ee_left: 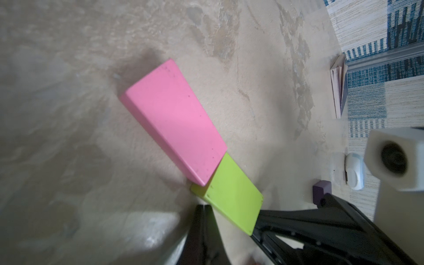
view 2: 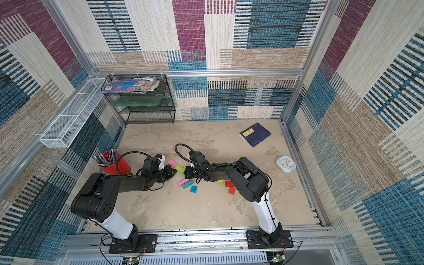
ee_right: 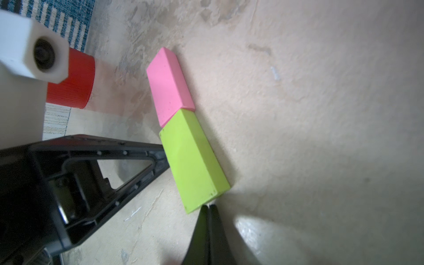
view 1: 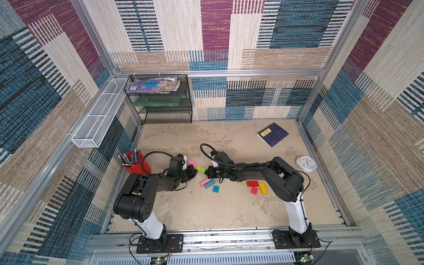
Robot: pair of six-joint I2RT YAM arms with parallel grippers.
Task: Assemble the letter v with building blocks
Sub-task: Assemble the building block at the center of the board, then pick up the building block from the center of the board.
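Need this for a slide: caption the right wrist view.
Right gripper, jaws shut, at the lime green block's end; pink block touching its far end.

Reaches in low from both sides with elbows bent and wrists tipped down. Points the left gripper [view 1: 192, 173] and the right gripper [view 1: 209, 172] toward each other, near but not touching. Squeezes both pairs of fingers [ee_right: 215, 229] tight together.
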